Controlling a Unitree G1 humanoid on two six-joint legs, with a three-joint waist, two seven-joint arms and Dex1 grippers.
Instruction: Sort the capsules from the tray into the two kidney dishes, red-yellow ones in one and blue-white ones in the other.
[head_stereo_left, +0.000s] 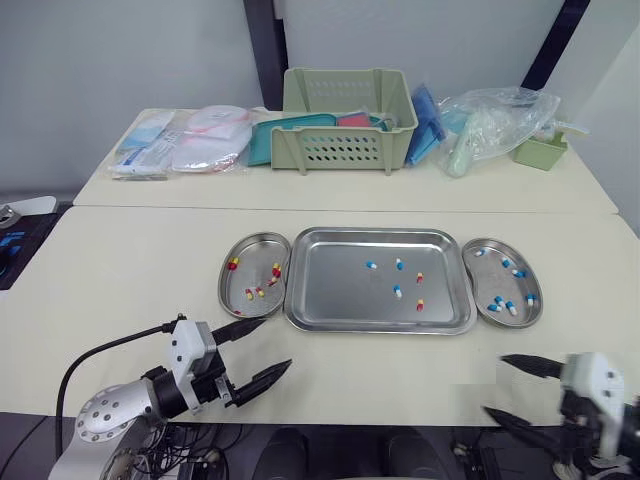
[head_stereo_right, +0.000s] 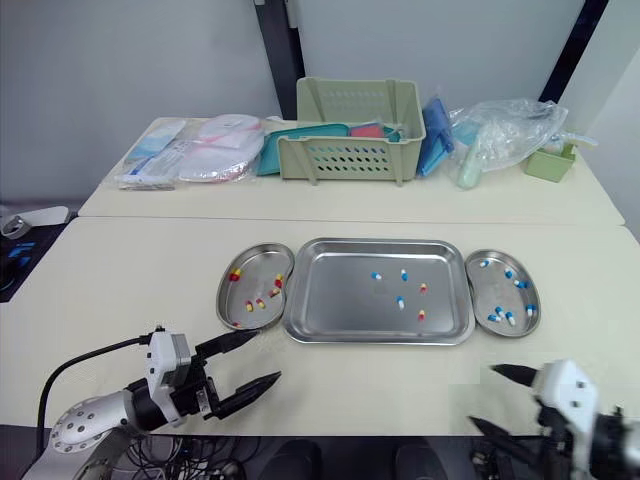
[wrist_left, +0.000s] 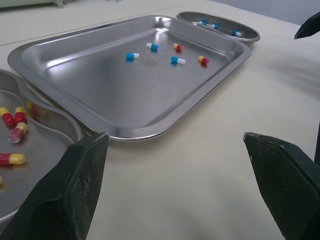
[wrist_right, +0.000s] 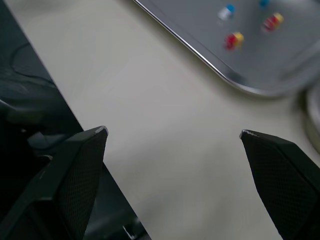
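Head view: 5 capsules (head_stereo_left: 397, 291) lie on tray (head_stereo_left: 330, 290). Left gripper (head_stereo_left: 275, 343) and right gripper (head_stereo_left: 495, 385) are wide open, empty, at the table (head_stereo_left: 120, 280) front edge.
Left wrist: both colours lie close together; a wide pinch could take 2, or the wrong colour.
Right wrist: capsules may skid on steel if nudged.

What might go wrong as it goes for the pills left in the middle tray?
The capsules left in the tray are tiny on smooth steel; the open left hand or right hand may nudge them away instead of gripping. A red-yellow capsule lies near a blue-white capsule, so one may get bumped. The left dish sits right beside the tray; a knock might spill it.
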